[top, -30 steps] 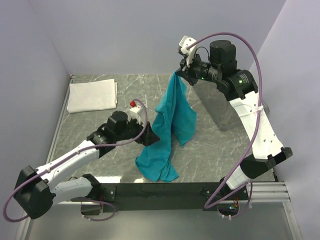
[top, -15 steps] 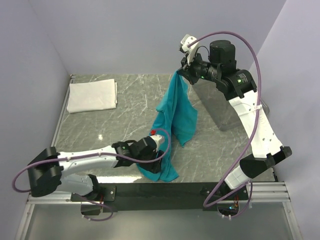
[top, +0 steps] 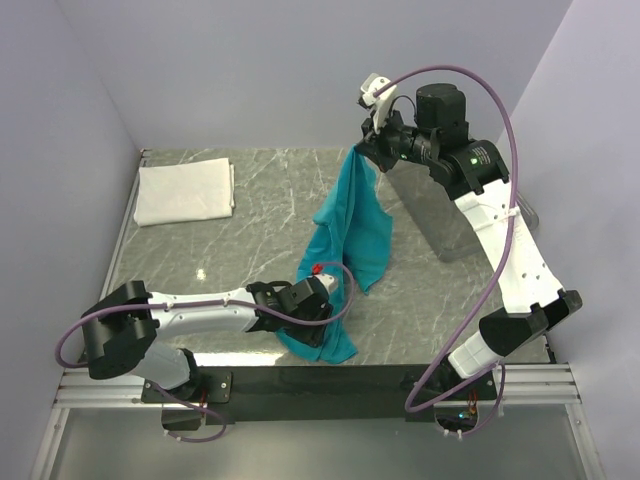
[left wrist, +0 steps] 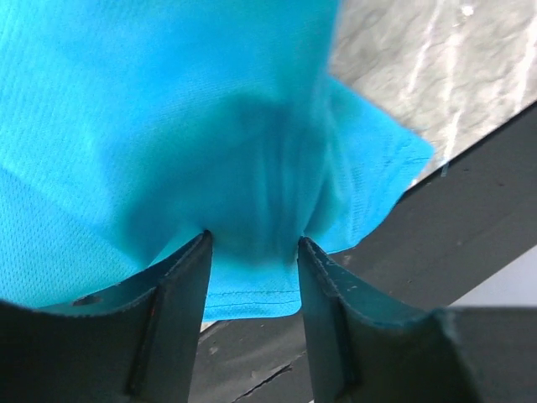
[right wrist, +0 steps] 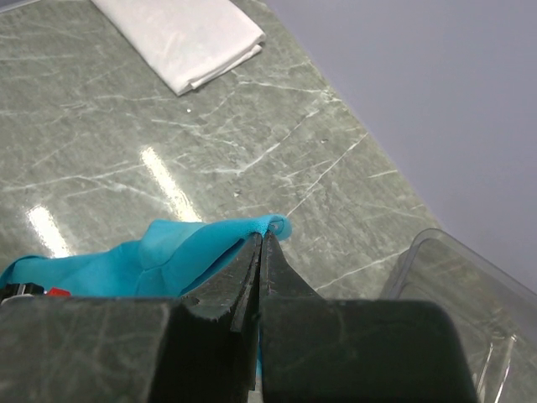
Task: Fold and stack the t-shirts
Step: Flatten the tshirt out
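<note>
One dangling teal-blue t-shirt (top: 352,225).
Our right hand (right wrist: 261,242) pinches its top edge; our left hand (left wrist: 252,243) stands half-open around the hem.

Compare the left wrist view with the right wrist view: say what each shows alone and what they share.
Left wrist only: the left gripper, its jaws apart on either side of a bunched fold near the hem of the teal t-shirt, and a black rail past the hem. Right wrist only: the right gripper shut on an edge of that cloth, the folded white t-shirt lying farther off, and the clear tray. Both: the teal t-shirt and the marble table.
</note>
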